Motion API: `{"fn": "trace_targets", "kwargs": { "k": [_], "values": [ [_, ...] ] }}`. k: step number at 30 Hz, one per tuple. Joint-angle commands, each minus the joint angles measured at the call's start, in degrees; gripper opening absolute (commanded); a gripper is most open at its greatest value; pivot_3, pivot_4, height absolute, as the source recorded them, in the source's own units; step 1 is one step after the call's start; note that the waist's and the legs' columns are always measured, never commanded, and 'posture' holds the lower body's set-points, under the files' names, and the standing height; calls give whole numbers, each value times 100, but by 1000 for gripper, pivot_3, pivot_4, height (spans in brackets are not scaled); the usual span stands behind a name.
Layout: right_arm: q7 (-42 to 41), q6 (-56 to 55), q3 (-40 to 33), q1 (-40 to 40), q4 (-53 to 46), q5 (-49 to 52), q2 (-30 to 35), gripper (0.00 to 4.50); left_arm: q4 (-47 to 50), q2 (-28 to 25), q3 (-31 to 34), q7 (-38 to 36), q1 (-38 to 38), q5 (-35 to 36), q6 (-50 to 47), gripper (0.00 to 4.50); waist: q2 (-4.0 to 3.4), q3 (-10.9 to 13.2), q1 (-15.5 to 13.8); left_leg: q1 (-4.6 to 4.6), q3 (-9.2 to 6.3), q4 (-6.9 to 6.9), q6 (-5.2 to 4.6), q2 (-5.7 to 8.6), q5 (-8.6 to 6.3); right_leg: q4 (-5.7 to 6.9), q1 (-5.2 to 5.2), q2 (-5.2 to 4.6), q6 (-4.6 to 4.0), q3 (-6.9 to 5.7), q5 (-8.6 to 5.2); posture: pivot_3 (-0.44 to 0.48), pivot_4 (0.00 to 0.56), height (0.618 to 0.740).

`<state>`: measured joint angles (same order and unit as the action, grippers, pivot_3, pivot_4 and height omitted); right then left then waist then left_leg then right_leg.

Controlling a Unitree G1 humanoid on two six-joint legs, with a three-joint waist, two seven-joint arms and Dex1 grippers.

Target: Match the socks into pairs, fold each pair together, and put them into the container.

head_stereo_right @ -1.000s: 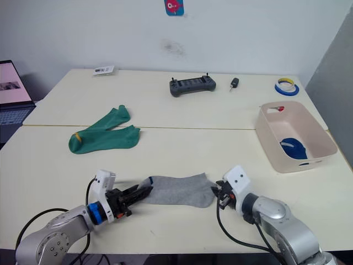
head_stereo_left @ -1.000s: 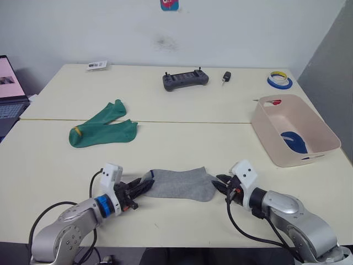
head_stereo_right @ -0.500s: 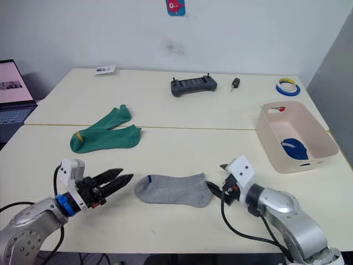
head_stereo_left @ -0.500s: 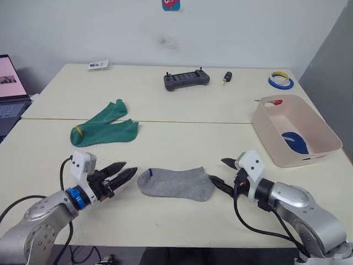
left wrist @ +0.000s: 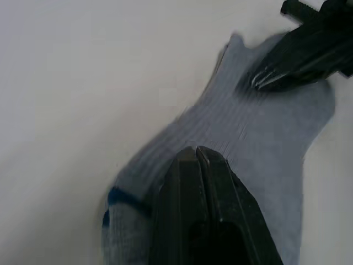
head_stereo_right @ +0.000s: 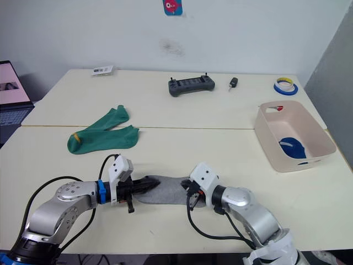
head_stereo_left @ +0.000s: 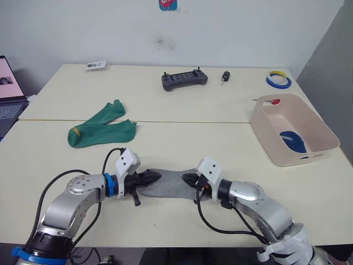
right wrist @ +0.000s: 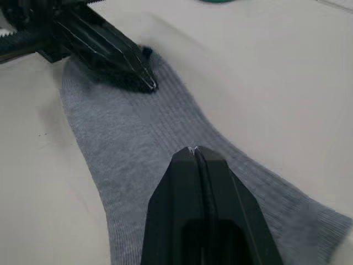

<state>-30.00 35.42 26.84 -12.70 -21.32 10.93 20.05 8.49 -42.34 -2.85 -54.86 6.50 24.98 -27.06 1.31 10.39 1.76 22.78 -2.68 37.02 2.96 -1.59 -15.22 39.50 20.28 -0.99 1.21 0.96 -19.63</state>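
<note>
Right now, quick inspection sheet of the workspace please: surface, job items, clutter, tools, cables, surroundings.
Surface: two cream tables pushed together.
Job's things: grey sock flat at the near edge; green pair lying crossed, far left; blue sock inside the pink tub at right.
Clutter: black controller, small black key fob, tape roll, a card, all along the far edge.
Tools: left tool shut, tips on the grey sock; right tool shut, tips on the same sock.
Cables: black leads looped along both forearms.
Surroundings: laptop at far left, white wall with a sticker.
</note>
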Motion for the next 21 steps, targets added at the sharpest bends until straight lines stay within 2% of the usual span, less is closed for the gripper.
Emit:
{"fn": "trace_targets", "kwargs": {
  "k": [1, 10, 14, 18, 21],
  "values": [
    [-87, -258, -38, 192, 123, -192, 179, 43, -401, -63, -168, 37, 1, -495, 269, 0, -2, -3, -18, 1, 0, 0, 0, 1, 0, -1, -1, -2, 0, -1, 0, 0, 150, 740],
    [-199, -264, -964, 958, -327, -40, 903, 43, -418, 42, -325, 156, -208, -744, 375, 0, -47, -93, -14, -21, 2, -2, -2, 3, -1, -3, -25, -6, 1, 1, 0, 0, 150, 740],
    [-289, -340, -1260, 1092, -494, 70, 1011, 43, -310, 92, -236, 168, -231, -695, 469, 0, -54, -117, -14, -31, 1, -3, -2, 2, -2, -6, -34, -4, 1, 2, -1, 0, 150, 740],
    [-446, -308, -1621, 1014, -1102, 714, 775, 43, 49, 153, 251, 279, 12, -349, 492, 0, -56, -116, -8, -26, 0, -4, -3, 1, -2, -5, -31, -4, 1, 1, -1, 0, 150, 740],
    [-422, -125, -1588, 819, -1289, 815, 719, 43, 516, 24, 396, -14, 160, 87, 163, 0, -48, -111, -2, -10, -4, -2, -2, -2, -1, -1, -16, 0, 1, -1, -1, 0, 150, 740]
  ]
}}
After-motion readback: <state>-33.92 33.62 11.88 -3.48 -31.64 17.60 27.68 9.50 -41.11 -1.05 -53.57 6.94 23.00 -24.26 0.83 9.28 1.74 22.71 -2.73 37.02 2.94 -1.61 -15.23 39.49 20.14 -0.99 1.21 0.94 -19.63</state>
